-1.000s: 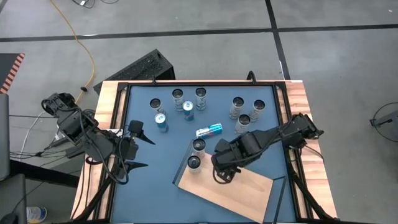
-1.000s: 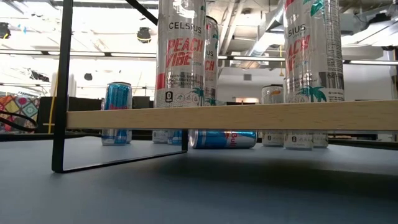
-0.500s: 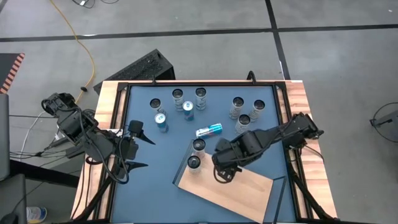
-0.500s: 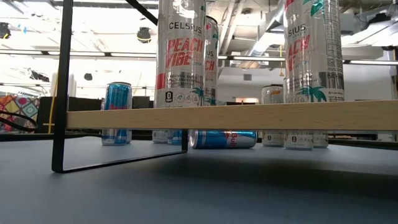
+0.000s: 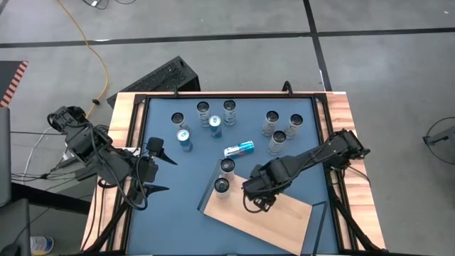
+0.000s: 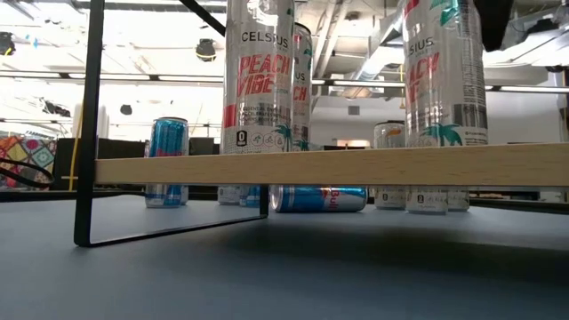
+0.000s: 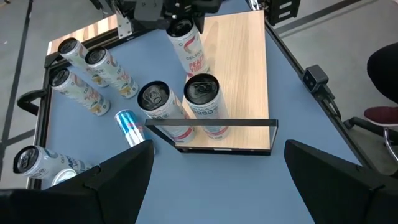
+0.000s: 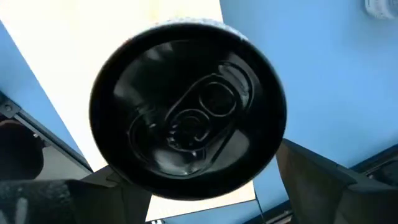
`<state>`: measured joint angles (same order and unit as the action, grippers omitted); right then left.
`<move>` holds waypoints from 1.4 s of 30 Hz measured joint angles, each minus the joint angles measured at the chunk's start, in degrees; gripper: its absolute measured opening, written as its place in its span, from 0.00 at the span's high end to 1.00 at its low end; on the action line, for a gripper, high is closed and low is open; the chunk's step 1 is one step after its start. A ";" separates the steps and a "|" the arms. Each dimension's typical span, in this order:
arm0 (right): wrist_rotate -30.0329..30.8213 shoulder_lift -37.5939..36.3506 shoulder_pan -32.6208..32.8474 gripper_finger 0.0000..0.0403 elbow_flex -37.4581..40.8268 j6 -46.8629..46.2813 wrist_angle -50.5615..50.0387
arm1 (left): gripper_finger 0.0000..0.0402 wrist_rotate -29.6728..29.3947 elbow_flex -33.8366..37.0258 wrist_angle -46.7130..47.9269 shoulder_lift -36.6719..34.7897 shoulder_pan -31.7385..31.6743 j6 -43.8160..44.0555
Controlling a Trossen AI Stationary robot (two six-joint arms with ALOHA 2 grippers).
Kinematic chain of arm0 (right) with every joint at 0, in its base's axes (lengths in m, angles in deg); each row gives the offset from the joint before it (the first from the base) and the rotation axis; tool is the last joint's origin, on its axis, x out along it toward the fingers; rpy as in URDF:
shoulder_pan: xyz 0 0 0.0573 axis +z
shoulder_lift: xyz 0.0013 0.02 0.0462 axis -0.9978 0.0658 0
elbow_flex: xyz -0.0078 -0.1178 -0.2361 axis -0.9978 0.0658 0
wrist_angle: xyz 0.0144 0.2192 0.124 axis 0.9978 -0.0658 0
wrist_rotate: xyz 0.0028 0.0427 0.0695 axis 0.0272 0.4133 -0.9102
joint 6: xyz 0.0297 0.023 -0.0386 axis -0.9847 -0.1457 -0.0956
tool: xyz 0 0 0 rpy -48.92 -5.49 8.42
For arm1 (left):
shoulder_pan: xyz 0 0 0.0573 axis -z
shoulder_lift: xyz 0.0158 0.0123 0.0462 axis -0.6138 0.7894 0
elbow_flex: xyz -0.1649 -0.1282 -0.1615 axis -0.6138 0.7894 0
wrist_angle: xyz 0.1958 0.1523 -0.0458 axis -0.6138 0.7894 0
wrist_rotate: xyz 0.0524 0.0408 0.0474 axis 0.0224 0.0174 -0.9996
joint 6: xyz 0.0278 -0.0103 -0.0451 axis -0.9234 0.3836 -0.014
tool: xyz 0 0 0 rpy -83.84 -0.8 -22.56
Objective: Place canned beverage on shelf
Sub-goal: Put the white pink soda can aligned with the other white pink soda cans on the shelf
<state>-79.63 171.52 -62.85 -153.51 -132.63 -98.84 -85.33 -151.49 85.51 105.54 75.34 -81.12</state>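
Observation:
The shelf (image 5: 284, 217) is a light-wood board lying slantwise at the table's near right. Two cans (image 5: 227, 166) (image 5: 222, 185) stand at its left end. My right gripper (image 5: 257, 195) is over the board, pointing down and open around a third silver can (image 7: 188, 46), which it hides in the high view. In the low view this can (image 6: 443, 80) leans slightly, with its bottom at the board's top face; I cannot tell whether it touches. My left gripper (image 5: 169, 176) waits open by the table's left edge. My right gripper has the can's upper end (image 7: 180, 30) between its two fingers (image 8: 323, 180), one on each side just below the black lid (image 8: 186, 112). The fingers come from above, pointing down. The can is between them, slightly tilted.
Several upright cans (image 5: 274, 122) stand at the table's far end, and a blue can (image 5: 239, 148) lies on its side near the middle. A black wire frame (image 6: 84, 133) rises at the shelf's left end. The rest of the board (image 7: 236, 74) is bare.
My right gripper has sunk around the can and tipped a little. The can, upright before, now leans slightly in the low view, where the gripper's dark body now shows above it.

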 joint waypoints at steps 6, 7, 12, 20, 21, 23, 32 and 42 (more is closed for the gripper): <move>1.23 -0.13 0.88 0.24 -3.57 0.37 0.04 | 0.13 -0.03 0.00 -0.01 0.00 0.00 0.20; 1.80 -0.13 1.15 0.24 -4.28 0.35 0.07 | 0.13 -0.03 0.00 -0.01 0.00 0.00 0.20; 7.13 -0.15 1.99 0.24 -7.35 0.32 0.11 | 0.13 -0.05 0.00 -0.01 0.00 0.00 0.14; 8.92 -0.16 0.42 0.24 -7.01 0.78 0.08 | 0.13 -0.09 0.00 -0.01 0.00 0.00 0.16; 8.90 -0.16 0.33 0.24 -6.89 0.77 0.11 | 0.13 -0.10 0.00 -0.01 0.00 0.00 0.21; 8.74 -0.15 0.08 0.25 -6.55 0.77 0.06 | 0.13 -0.12 0.00 -0.01 0.00 0.00 0.62; 8.69 -0.15 0.20 0.41 -6.52 0.97 0.06 | 0.13 -0.20 0.00 0.00 0.00 0.00 0.82; 8.35 -0.17 1.01 0.53 -6.54 6.32 2.29 | 0.13 -0.18 0.00 0.01 0.00 0.00 1.09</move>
<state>-71.28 171.34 -61.85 -160.05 -126.31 -96.55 -85.52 -151.49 85.52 105.54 75.34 -80.03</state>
